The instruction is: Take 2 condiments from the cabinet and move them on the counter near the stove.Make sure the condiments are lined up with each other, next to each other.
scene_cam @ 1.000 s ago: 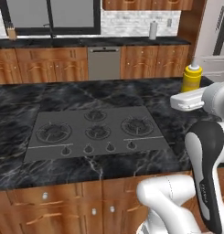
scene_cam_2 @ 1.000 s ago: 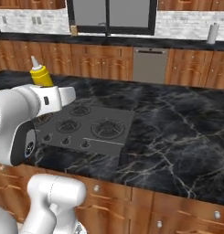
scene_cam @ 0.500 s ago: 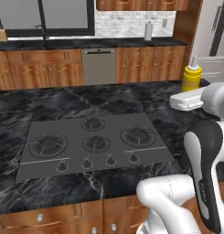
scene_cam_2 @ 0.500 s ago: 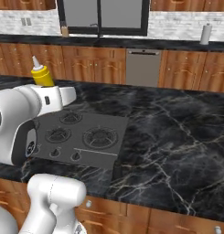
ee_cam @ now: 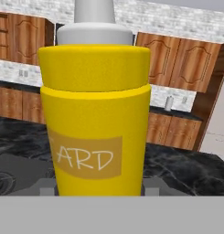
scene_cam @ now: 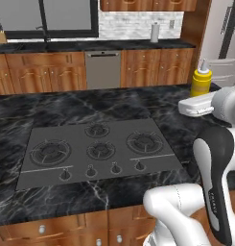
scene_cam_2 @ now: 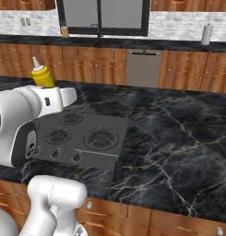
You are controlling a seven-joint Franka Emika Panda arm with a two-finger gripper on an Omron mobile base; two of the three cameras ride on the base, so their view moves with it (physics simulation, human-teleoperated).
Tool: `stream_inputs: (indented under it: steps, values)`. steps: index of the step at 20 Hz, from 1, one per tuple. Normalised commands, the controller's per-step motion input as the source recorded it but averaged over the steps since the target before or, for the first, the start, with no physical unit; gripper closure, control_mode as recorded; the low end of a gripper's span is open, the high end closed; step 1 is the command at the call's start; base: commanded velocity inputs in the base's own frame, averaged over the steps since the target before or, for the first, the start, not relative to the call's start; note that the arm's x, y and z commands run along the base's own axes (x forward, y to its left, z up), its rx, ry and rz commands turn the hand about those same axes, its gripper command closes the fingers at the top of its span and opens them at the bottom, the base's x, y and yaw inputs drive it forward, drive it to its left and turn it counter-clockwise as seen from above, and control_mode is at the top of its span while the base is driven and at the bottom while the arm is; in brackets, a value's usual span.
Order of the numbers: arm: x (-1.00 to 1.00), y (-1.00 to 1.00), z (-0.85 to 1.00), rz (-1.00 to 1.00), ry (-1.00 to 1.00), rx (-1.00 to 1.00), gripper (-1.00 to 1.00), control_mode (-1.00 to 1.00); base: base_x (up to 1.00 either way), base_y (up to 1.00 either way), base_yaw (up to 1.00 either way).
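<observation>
A yellow squeeze bottle point(ee_cam: 96, 132) with a white cap stands upright and very close in the hand view, its label reading "ARD". My gripper point(ee_cam: 98, 186) is shut on its lower part, one dark fingertip showing on each side. From the base, the same bottle point(scene_cam: 201, 81) point(scene_cam_2: 42, 76) sticks up above my white hand, held over the black marble counter point(scene_cam: 52, 108) point(scene_cam_2: 179, 138) beside the stove point(scene_cam: 97, 151) point(scene_cam_2: 82, 136). The stove is a flat grey cooktop with round burners and front knobs. Arched cabinet doors point(ee_cam: 177, 59) hang on the far wall.
A dishwasher point(scene_cam: 103, 69) sits in the far counter run under a dark window. A white paper-towel roll point(scene_cam: 155, 32) point(scene_cam_2: 206, 33) stands on that far counter. A pale fridge point(scene_cam: 224, 43) is at the right. My own arm rises at the near edge of the counter.
Both base views have shifted, so the base has driven; the scene slid slightly left and the stove came nearer. The bottle stays held in the same pose.
</observation>
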Motion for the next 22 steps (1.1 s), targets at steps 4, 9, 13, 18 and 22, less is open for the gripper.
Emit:
stream_inputs:
  steps: [4, 9, 13, 18, 22]
  values:
    - [-0.01, -0.44, -0.28, 0.08, 0.00, 0.00, 1.00, -1.00, 0.00, 0.00, 0.00]
    - [-0.06, -0.86, -0.53, 0.21, 0.01, 0.00, 1.00, -1.00, 0.00, 0.00, 0.00]
    - [0.00, -0.96, -0.65, 0.37, 0.00, 0.03, 1.00, -1.00, 0.00, 0.00, 0.00]
    - [0.00, -0.84, -0.80, 0.40, 0.00, 0.12, 1.00, -1.00, 0.00, 0.00, 0.00]
    - [0.00, -0.41, -0.73, 0.30, 0.00, 0.19, 1.00, -1.00, 0.00, 0.00, 0.00]
